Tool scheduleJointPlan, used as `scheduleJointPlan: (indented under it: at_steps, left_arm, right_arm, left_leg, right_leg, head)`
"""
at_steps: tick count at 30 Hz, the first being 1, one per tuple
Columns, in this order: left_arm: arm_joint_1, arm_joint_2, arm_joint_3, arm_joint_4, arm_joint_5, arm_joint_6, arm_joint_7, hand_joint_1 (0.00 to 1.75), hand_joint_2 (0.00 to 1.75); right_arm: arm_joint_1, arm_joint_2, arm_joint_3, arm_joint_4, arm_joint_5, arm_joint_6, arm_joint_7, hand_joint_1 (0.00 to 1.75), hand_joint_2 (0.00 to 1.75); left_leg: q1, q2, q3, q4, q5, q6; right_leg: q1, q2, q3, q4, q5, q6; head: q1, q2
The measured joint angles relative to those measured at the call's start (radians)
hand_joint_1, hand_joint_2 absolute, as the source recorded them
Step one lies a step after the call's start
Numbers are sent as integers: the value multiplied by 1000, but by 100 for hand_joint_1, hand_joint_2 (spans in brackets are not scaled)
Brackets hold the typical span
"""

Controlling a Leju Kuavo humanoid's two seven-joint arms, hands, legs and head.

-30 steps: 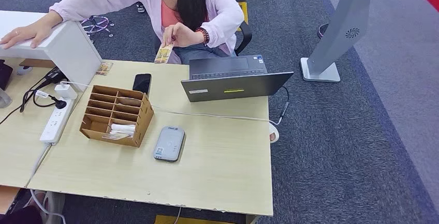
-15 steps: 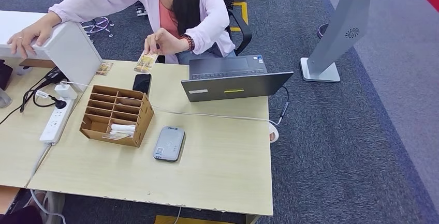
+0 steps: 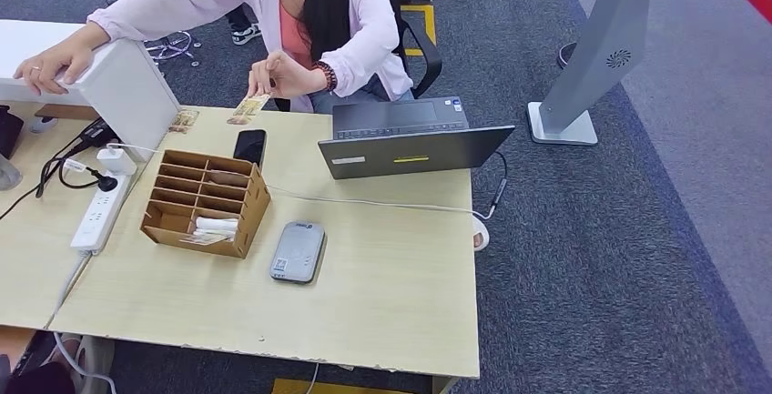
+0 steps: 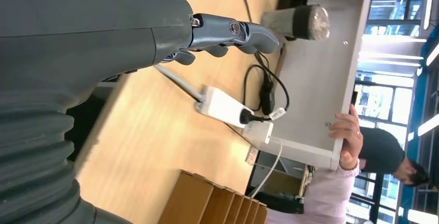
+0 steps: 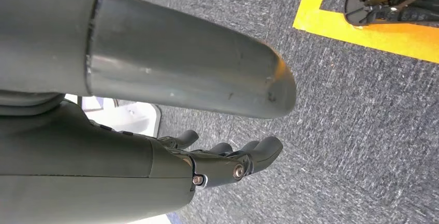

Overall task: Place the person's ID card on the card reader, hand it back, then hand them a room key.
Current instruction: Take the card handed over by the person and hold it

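Head view: the person's hand (image 3: 273,74) holds the ID card (image 3: 246,107) low over the worktop's (image 3: 382,276) far edge; thin, stiff, light, best pinched by its edges. Left wrist view: left hand (image 4: 228,35) loosely spread, empty. Right wrist view: right hand (image 5: 228,162) empty, fingers apart.

Office reception desk: laptop (image 3: 414,139), card reader (image 3: 298,252), power strip (image 3: 98,211), grey carpet (image 3: 601,230).

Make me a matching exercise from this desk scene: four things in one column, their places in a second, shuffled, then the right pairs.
1. ID card
2. card reader
3. phone
4. power strip

A. on the desk's left part, cables plugged in
B. in the person's hand, at the desk's far edge
C. near side of the laptop, beside the wooden organizer
D. just beyond the wooden organizer

Pairs: 1-B, 2-C, 3-D, 4-A
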Motion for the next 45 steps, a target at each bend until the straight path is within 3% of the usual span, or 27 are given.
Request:
scheduleJointPlan:
  at_steps: [18, 45]
  left_arm:
    - [-270, 51, -332, 36, -379, 352, 106, 0, 175]
    - [-620, 104, -723, 345, -1048, 815, 314, 0, 175]
  right_arm:
    - [-9, 14, 15, 5, 96, 38, -8, 0, 0]
    - [-15, 40, 65, 6, 217, 78, -31, 0, 0]
  left_leg:
    - [0, 1, -7, 0, 6, 0]
    - [0, 1, -12, 1, 10, 0]
  right_leg:
    - [0, 2, -6, 0, 8, 0]
    - [0, 2, -11, 0, 12, 0]
  head:
    - [0, 0]
    - [0, 0]
